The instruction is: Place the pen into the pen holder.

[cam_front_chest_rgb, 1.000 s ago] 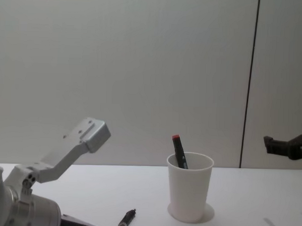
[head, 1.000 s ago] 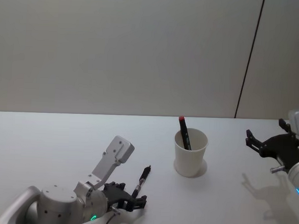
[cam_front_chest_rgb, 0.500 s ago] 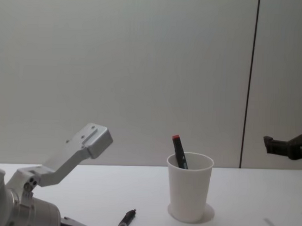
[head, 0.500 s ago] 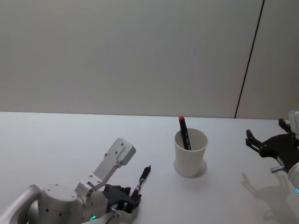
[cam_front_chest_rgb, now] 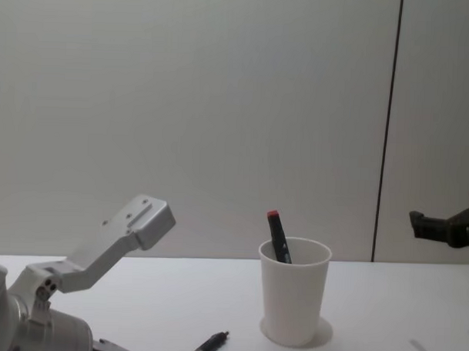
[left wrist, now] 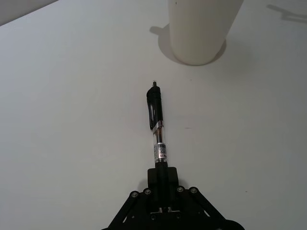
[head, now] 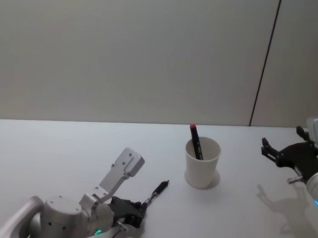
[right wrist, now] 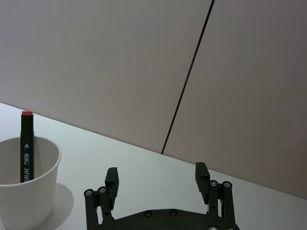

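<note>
Plain white table under a grey wall is carrying the whole job; left gripper is sitting low over its near side, jaws clamped on the writing-tip end of the pen; pen is lying close to flat, clicker end pointing at the cup, near it but apart; can't tell whether the clicker end is touching the table; cup is standing upright mid-table with a red-capped marker leaning inside, cap sticking up past the rim; right gripper is hanging parked well off to the right, jaws apart, holding nothing. Risks as I'm reading them: grip is sitting at the extreme end, so the pen is risking a pivot or slip-out while being lifted and swung upright; a drooping clicker end is asking to catch the rim or wall, and a light paper cup is tipping or sliding easily under any side push; marker is taking up part of the opening, so an entry on that side is risking a jam or levering the cup over; letting go while the clicker end is sitting above the rim is inviting a bounce-out onto the table.
</note>
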